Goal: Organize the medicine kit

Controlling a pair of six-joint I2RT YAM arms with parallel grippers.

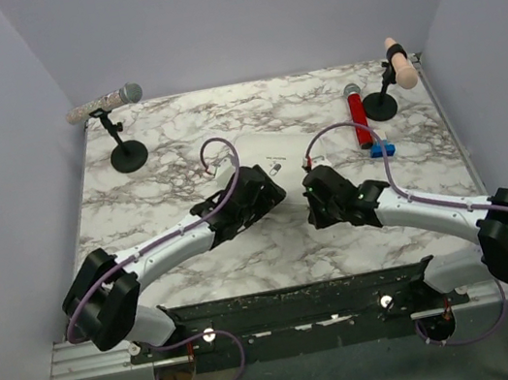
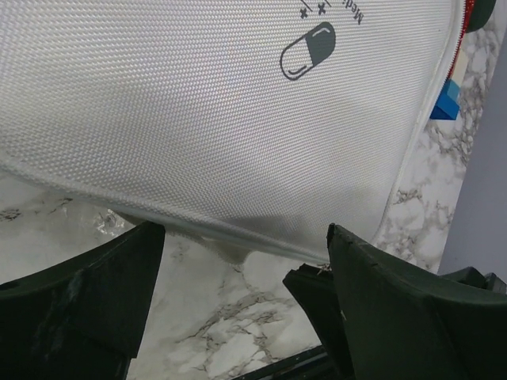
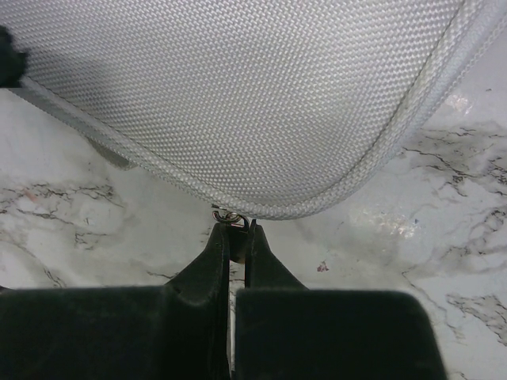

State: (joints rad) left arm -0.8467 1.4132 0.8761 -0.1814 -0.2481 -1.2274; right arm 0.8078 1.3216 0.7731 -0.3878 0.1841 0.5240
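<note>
R gripper [image 3: 237,231] pinches med kit [image 3: 238,95] zipper pull [image 3: 230,214]; L gripper [image 2: 244,233] spread wide.

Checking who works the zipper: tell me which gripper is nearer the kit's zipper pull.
Right. The right gripper pinches the zipper pull at the medicine kit's near edge; the left gripper hangs open at that edge, fingers apart, gripping nothing.
</note>
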